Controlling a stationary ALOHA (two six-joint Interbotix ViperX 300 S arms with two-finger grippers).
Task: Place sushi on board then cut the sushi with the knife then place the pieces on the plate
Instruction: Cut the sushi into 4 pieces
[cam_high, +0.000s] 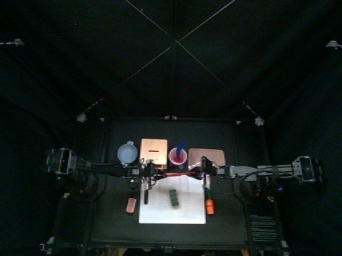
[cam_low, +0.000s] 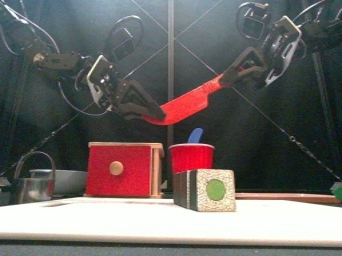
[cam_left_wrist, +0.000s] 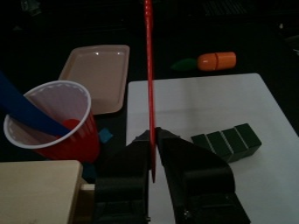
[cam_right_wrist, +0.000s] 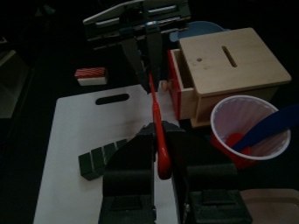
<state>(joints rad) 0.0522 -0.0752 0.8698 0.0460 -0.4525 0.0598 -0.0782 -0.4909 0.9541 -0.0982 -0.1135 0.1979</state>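
Observation:
A red toy knife (cam_low: 190, 100) hangs slanted in the air above the table, held only at its upper end. My left gripper (cam_low: 147, 114) is part open around its lower end and my right gripper (cam_low: 233, 76) is shut on its upper end. In the left wrist view the knife (cam_left_wrist: 149, 79) runs edge-on between the part-open jaws (cam_left_wrist: 149, 142). The dark green sushi roll (cam_low: 205, 189) lies on the white board (cam_low: 267, 220), below the knife. The sushi (cam_right_wrist: 107, 157) also shows in the right wrist view, with the right gripper (cam_right_wrist: 160, 147) above the board. The pink plate (cam_left_wrist: 93, 74) lies behind the board.
A red cup (cam_low: 191, 158) holding a blue knife (cam_low: 195, 134) stands beside the wooden box (cam_low: 124, 168) with its red drawer front. An orange toy (cam_left_wrist: 216, 60) lies right of the board, a red-and-white toy (cam_right_wrist: 91, 76) left of it. The blue-grey bowl (cam_high: 127, 152) sits back left.

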